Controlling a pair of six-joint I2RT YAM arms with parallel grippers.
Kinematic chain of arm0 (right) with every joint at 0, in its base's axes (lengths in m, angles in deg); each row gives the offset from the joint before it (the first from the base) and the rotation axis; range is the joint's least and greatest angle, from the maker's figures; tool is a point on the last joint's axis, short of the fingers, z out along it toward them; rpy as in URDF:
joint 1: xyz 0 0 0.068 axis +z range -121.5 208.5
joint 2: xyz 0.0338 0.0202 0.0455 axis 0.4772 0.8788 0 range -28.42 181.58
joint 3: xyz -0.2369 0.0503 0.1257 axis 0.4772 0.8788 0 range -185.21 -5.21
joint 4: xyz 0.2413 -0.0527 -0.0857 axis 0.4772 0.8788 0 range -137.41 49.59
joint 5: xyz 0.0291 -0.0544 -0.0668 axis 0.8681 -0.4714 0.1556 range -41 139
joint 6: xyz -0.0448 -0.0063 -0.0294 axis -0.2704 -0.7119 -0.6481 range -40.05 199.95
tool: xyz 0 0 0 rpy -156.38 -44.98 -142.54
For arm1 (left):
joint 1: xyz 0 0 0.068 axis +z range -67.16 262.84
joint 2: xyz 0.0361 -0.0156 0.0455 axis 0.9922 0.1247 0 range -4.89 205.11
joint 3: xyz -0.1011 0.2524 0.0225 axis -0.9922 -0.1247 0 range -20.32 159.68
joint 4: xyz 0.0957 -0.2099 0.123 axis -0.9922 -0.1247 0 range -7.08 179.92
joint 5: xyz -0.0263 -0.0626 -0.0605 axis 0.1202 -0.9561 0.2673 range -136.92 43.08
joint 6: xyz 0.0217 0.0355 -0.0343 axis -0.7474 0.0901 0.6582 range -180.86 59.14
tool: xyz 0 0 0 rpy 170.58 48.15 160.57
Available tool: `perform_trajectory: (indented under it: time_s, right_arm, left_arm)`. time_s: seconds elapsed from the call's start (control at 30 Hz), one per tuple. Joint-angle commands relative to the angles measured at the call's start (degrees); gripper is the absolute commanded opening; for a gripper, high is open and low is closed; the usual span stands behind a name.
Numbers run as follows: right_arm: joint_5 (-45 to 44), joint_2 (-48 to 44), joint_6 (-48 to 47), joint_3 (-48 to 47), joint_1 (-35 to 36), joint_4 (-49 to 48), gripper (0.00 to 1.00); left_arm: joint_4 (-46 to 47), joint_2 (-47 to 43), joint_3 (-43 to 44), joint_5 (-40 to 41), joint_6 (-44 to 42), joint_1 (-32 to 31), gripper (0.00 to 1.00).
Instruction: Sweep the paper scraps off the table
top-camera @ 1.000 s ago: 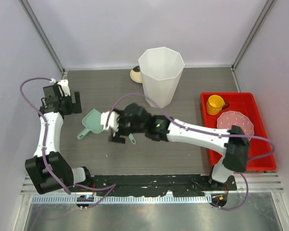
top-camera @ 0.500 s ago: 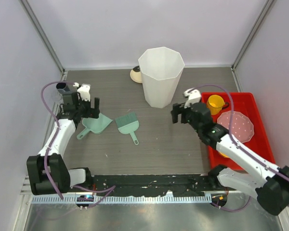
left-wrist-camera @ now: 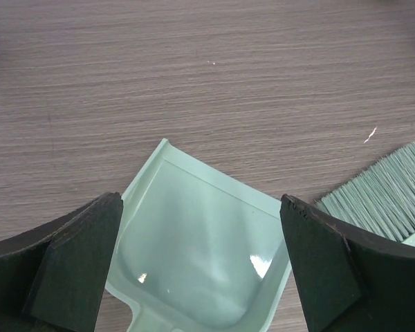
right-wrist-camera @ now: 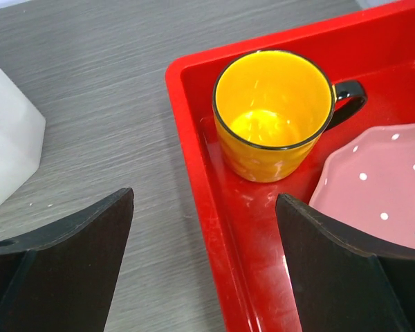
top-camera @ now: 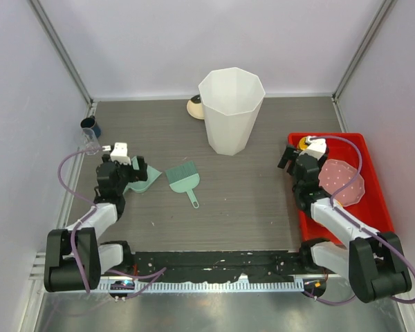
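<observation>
From where I stand the sweeping looks done, or all but. The dark grey-brown wood-grain desk (top-camera: 249,200) shows no crumpled white paper scraps, only one tiny white sliver (left-wrist-camera: 370,135) near the bristles of the pale green hand brush (top-camera: 183,181). Whether the scraps lie inside the tall white faceted bin (top-camera: 231,111) I cannot tell; its inside reads plain white. The brush and the pale green plastic dustpan (top-camera: 149,180) lie flat side by side, gripped by nothing, the pan empty. The left end effector (left-wrist-camera: 200,207) hangs over the pan, fingers spread wide, holding nothing. The right end effector (right-wrist-camera: 204,197) hovers, likewise spread, over a corner of the red plastic tray (right-wrist-camera: 196,173) by the yellow mug (right-wrist-camera: 273,114).
</observation>
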Motion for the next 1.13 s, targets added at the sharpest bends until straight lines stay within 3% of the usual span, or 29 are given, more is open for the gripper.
perform_trajectory:
  time_s: [0.0,0.33,1.1]
  right_arm:
    - [-3.88,1.47,-5.77,3.17,-0.25,-18.26,0.89]
    - [-3.36,5.25,-11.85,10.12,-0.34,-34.61,0.89]
    - [-4.67,7.10,-11.23,10.30,-0.43,-35.06,0.89]
  left_arm:
    - [24.75,1.32,-5.34,0.20,3.02,-0.17,1.00]
    - [27.05,2.39,-5.96,1.43,5.84,-0.17,1.00]
    - [23.01,3.26,-4.47,1.96,5.22,-0.08,1.00]
